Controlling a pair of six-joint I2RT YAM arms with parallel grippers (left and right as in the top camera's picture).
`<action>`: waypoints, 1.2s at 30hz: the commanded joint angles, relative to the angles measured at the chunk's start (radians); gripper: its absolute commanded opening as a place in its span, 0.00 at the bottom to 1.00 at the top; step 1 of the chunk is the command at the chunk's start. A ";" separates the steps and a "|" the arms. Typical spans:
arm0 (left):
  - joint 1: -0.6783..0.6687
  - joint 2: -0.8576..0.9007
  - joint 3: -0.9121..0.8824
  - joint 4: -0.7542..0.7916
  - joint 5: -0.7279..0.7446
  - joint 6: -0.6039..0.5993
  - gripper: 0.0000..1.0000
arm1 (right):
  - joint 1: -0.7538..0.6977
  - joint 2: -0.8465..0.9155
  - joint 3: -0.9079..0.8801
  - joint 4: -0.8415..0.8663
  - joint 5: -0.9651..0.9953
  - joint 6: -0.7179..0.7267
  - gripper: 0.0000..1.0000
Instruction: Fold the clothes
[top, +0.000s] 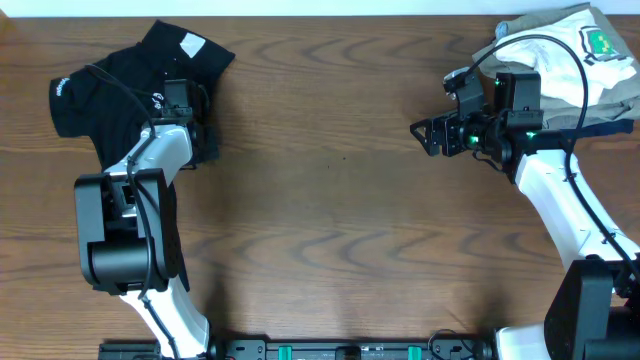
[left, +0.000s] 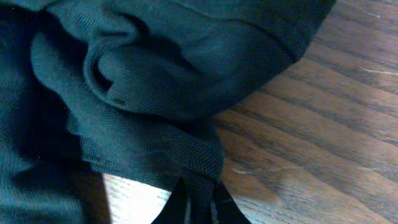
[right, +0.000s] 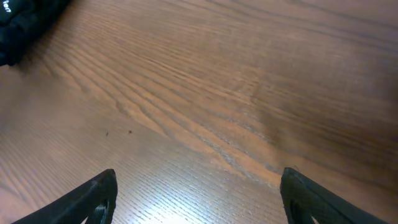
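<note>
The black polo shirt (top: 120, 85) lies crumpled at the far left of the wooden table, with white print on a sleeve and a white label showing. My left gripper (top: 185, 130) is at the shirt's lower right edge. In the left wrist view its fingers (left: 198, 208) are shut on a pinch of the black fabric (left: 155, 81), which fills most of that view. My right gripper (top: 425, 135) is open and empty above bare wood at the right; its two fingertips (right: 196, 199) stand wide apart. A corner of the shirt (right: 25, 22) shows at the top left of the right wrist view.
A white garment with a green crest (top: 575, 45) lies on a khaki garment at the far right corner, behind my right arm. The wooden table (top: 330, 210) spans the whole view. Both arm bases stand at the near edge.
</note>
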 joint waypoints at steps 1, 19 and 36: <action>-0.017 -0.060 0.011 -0.026 0.038 -0.063 0.06 | 0.011 0.003 0.019 0.014 -0.001 -0.010 0.80; -0.461 -0.331 0.008 -0.182 0.496 -0.194 0.06 | 0.009 0.003 0.019 0.026 0.036 0.095 0.85; -0.892 -0.326 0.008 -0.014 0.493 -0.249 0.06 | -0.207 -0.076 0.022 0.040 0.003 0.139 0.89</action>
